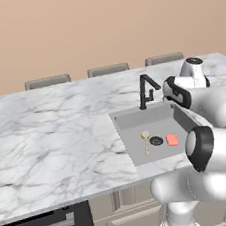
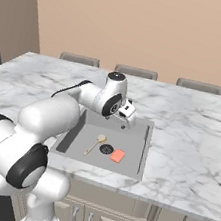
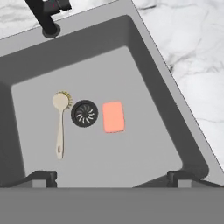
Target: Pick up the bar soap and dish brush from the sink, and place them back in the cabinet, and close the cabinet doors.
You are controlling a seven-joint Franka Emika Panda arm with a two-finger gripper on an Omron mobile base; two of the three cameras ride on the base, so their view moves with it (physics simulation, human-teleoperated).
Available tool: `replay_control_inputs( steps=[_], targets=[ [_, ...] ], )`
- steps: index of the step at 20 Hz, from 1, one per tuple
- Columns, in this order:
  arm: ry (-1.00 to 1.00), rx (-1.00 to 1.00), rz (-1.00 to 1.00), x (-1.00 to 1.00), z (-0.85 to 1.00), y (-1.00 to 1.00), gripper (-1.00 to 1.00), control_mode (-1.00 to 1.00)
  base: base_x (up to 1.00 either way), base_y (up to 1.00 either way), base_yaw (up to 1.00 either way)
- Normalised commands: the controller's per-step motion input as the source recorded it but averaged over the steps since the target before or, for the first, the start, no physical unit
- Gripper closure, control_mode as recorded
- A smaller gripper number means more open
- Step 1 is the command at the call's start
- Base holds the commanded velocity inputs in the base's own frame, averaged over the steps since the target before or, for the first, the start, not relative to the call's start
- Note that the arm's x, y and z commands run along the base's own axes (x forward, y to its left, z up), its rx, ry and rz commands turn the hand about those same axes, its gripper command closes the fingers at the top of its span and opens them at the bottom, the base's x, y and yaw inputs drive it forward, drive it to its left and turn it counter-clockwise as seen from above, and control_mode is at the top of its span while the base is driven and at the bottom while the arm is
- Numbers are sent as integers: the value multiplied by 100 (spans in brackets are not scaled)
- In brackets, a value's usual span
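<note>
With jaws spread wide and empty, the gripper [image 3: 112, 177] hangs above the sink [image 3: 144, 57], the bar soap [image 3: 113, 117] lying directly ahead below it, long axis pointing away, right of the drain [image 3: 84, 113].

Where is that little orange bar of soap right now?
The bar soap lies flat on the floor of the sink, just beside the round drain; the dish brush lies on the drain's other side.
</note>
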Motion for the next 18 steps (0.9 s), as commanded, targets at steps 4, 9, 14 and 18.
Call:
replay_control_inputs(
  steps=[4, 9, 14, 18],
  targets=[
    [0, 1, 0, 5, -27, -1, -100, -100, 0, 0, 0],
    [0, 0, 0, 12, -33, -2, -100, -100, 0, 0, 0],
    [0, 0, 0, 13, -28, -1, -100, -100, 0, 0, 0],
    [0, 0, 0, 14, -30, -2, -100, -100, 0, 0, 0]
  ],
)
